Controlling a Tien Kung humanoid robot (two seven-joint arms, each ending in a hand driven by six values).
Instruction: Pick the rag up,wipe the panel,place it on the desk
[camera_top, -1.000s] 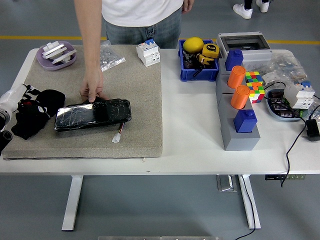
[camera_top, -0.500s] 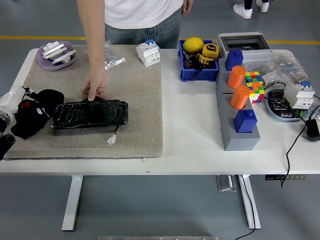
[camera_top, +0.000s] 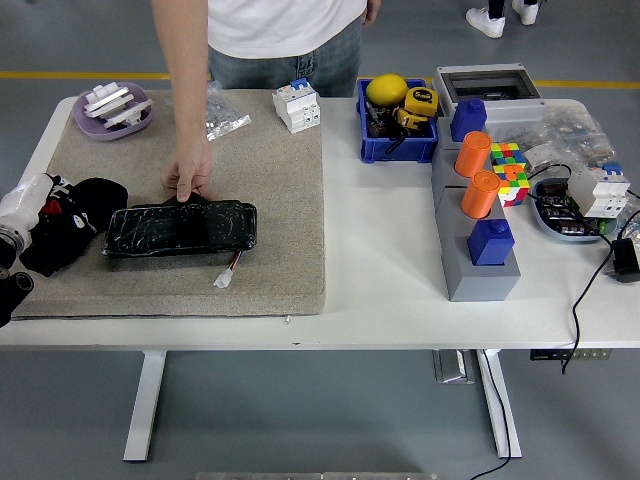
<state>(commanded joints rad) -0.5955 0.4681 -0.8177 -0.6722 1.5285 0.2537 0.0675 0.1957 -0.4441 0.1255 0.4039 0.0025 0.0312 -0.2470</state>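
Head view: left hand (camera_top: 30, 235) at left edge of frame, fingers bunched into black rag (camera_top: 85, 215), apparently gripping it. Rag lies on beige mat (camera_top: 270, 200), just left of black panel (camera_top: 180, 228). Person's hand (camera_top: 188, 175) rests on panel's far edge, steadying it. Right hand out of view. Progress judgement: pickup stage; rag not clearly lifted. Wiping and putting rag down on desk remain.

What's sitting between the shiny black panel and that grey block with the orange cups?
In the head view, nothing: only mat edge, then bare white table, between the black panel and the grey block.
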